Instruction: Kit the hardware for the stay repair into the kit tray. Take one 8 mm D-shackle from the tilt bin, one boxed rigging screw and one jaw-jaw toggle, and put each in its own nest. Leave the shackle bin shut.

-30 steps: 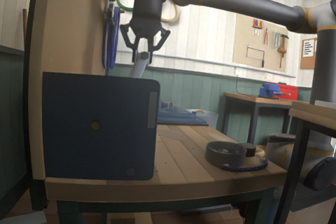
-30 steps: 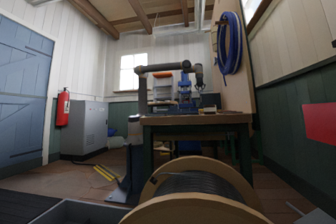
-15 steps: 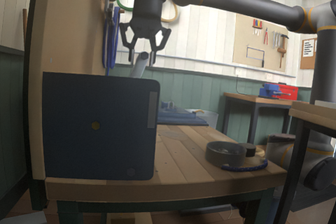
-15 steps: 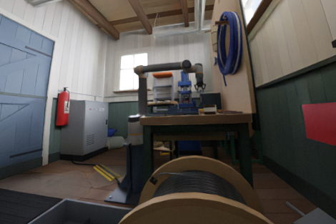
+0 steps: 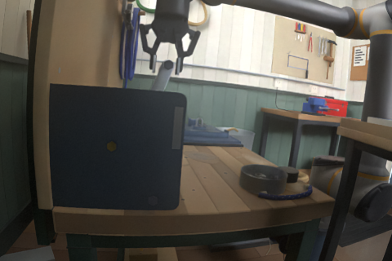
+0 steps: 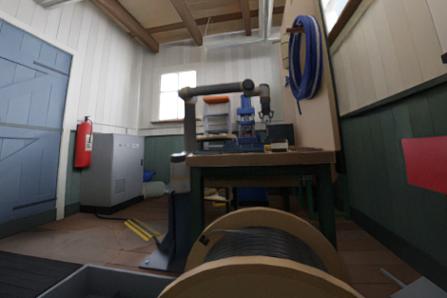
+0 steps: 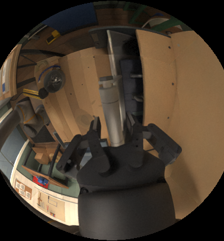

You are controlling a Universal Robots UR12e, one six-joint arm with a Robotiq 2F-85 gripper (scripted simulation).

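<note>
At the near left of the bench stands the dark blue tilt bin [image 5: 116, 147], seen from its side. Its grey handle bar [image 5: 163, 75] sticks up at a slant above the bin's top edge. In the wrist camera the handle [image 7: 113, 115] runs up from between my fingers toward the bin's dark inside, where small metal pieces show dimly. The dark blue kit tray [image 5: 209, 134] lies further back on the bench. My gripper [image 5: 165, 65] hangs just above the handle's tip, fingers on either side of it, and it is open and holds nothing.
A tall plywood backboard [image 5: 81, 45] rises behind the bin with a blue rope coil [image 5: 128, 49] hung on it. A grey round dish [image 5: 263, 178] and blue cord lie at the bench's right end. A second table edge [image 5: 370, 134] stands at the right.
</note>
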